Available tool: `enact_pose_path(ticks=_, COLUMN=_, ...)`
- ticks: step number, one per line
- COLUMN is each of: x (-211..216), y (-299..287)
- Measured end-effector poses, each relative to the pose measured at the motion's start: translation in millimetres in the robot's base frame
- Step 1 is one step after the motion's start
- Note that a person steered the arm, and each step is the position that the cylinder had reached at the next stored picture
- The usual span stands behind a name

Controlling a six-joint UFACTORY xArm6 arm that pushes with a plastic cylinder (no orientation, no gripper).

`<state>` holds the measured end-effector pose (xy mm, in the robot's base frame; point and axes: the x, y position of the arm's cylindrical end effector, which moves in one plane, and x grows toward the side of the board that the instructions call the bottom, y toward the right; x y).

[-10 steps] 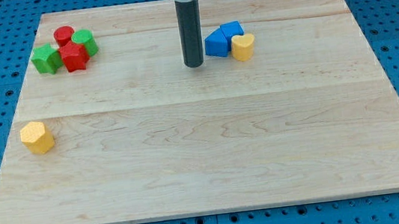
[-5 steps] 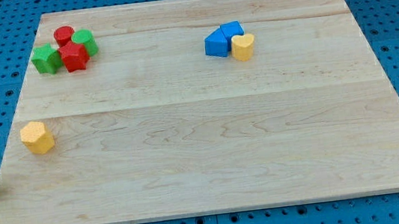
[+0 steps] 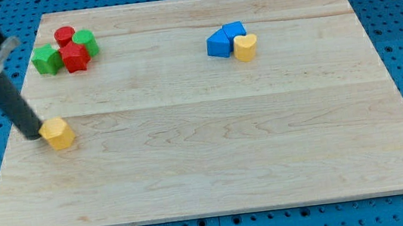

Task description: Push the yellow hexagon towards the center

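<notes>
The yellow hexagon (image 3: 58,134) lies on the wooden board (image 3: 206,150) near the view's left side. My tip (image 3: 30,135) touches the hexagon's left face. The dark rod rises from the tip up to the view's top left corner.
A red cylinder (image 3: 64,35), a red block (image 3: 73,57) and two green blocks (image 3: 46,60) (image 3: 85,41) cluster at the top left. Two blue blocks (image 3: 218,45) (image 3: 234,29) and a yellow heart-shaped block (image 3: 245,47) sit right of the top centre.
The rod went from the top centre to the board's left edge, then in behind the yellow hexagon. The hexagon has slid a little to the right.
</notes>
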<state>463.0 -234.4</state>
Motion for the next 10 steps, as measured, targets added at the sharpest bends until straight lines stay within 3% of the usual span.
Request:
enact_pose_path(ticks=2, x=-9.0, y=51.6)
enact_pose_path(ticks=5, x=22.7, y=-10.1)
enact_pose_path(ticks=7, x=9.0, y=-3.7)
enact_pose_path(ticks=10, x=28.4, y=5.6)
